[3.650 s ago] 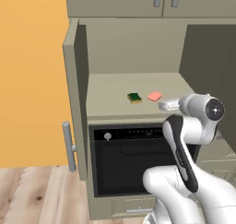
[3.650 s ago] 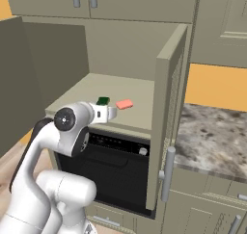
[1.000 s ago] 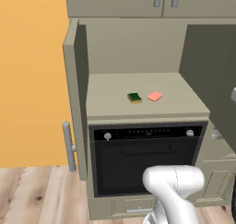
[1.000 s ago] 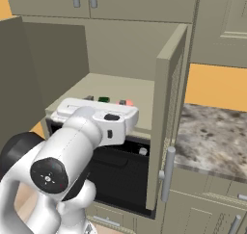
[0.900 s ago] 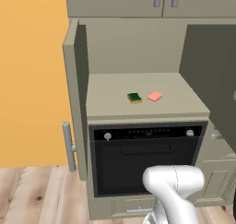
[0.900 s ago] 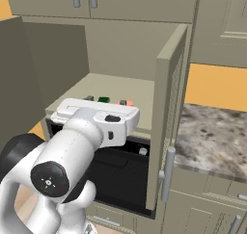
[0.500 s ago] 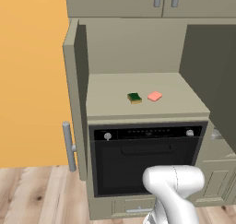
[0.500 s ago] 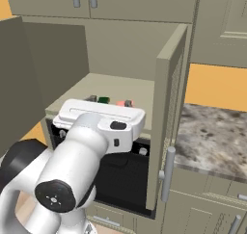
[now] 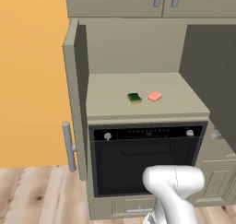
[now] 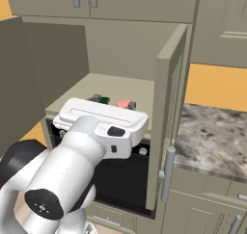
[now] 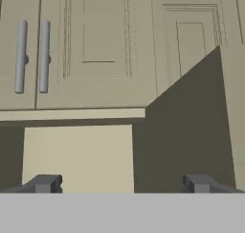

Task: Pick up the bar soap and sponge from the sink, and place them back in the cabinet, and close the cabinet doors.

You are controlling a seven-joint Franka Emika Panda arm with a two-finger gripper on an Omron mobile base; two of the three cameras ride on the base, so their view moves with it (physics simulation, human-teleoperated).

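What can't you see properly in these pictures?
- Sponge and bar soap, right base view: partly behind the robot's hand.
- Right cabinet door, left base view: cut off by the edge.
- End effector, hand view: just the fingertips show.

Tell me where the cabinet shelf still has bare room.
The beige shelf is bare left of the small green-and-yellow sponge, up to the open olive-grey left door, and behind both items. It is crowded only at the middle front, where the salmon-pink soap bar lies beside the sponge.
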